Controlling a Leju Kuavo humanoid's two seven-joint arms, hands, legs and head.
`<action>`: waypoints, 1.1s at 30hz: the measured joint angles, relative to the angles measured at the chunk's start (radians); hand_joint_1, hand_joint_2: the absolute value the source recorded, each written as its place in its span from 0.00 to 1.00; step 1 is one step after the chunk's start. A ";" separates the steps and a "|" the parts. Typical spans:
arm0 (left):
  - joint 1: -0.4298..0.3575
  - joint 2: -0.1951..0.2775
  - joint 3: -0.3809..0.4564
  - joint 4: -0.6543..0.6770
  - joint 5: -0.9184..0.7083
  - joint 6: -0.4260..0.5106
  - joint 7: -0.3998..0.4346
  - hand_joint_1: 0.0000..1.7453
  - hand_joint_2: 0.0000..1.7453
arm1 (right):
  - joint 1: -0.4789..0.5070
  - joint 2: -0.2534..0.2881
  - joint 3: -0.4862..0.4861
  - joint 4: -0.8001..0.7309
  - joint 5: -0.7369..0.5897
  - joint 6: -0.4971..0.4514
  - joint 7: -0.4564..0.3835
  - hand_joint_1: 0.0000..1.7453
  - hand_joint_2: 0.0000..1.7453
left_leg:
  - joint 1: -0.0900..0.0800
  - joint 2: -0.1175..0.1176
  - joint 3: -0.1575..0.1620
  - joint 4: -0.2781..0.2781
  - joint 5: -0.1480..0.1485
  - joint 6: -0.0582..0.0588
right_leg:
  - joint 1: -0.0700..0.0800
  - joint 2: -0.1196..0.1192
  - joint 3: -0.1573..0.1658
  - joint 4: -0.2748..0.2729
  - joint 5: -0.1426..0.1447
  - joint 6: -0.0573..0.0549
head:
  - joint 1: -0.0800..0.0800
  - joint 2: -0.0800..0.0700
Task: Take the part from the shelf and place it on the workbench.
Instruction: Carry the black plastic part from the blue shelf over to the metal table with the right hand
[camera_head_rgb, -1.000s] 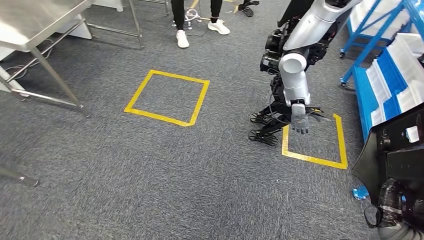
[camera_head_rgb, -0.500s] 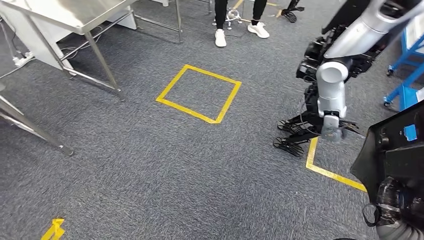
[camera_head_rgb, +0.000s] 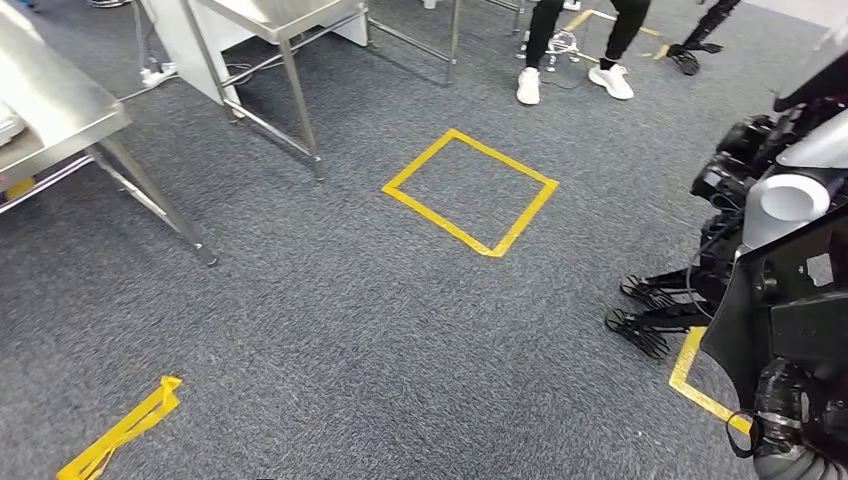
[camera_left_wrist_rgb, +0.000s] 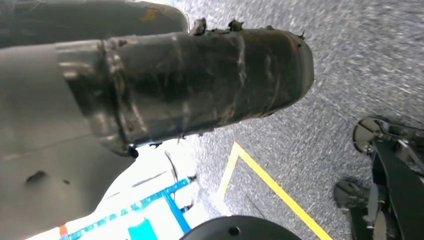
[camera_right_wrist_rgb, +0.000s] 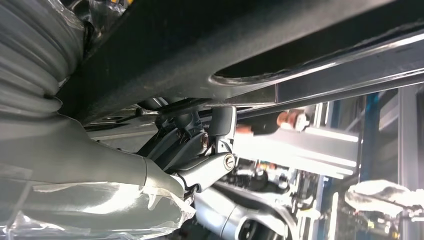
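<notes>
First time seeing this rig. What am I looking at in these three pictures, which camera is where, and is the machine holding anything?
This is a two-legged humanoid robot with two arms. The wide picture is from its head, looking down at grey carpet with a yellow tape square, a steel workbench, a person's legs and a second robot. The other two pictures come from wrist cameras. The left hand, its fingers dark, hangs over the floor with nothing seen in it. The right hand is next to a large black part of the robot's own body, with nothing seen in it.
</notes>
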 joint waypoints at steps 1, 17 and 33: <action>0.000 0.000 -0.001 0.000 0.000 0.000 0.000 0.00 0.00 | 0.000 0.000 0.000 0.000 0.000 0.000 0.000 1.00 1.00 | 0.002 -0.012 -0.006 0.000 0.004 -0.006 | 0.002 0.012 0.010 -0.028 0.007 -0.003 | 0.000 0.000; 0.001 0.027 -0.006 0.000 0.000 -0.001 0.003 0.00 0.00 | 0.000 0.002 0.000 0.000 -0.008 0.004 0.000 1.00 1.00 | -0.005 0.178 0.042 0.003 -0.048 -0.018 | 0.011 -0.206 0.016 -0.045 0.015 0.009 | -0.001 0.000; 0.002 0.002 -0.007 0.000 -0.001 -0.003 0.002 0.00 0.00 | 0.000 0.000 -0.001 0.000 -0.013 0.007 0.000 1.00 1.00 | 0.004 -0.027 -0.004 -0.002 0.003 -0.012 | 0.006 -0.005 0.016 -0.046 0.012 -0.010 | 0.003 0.000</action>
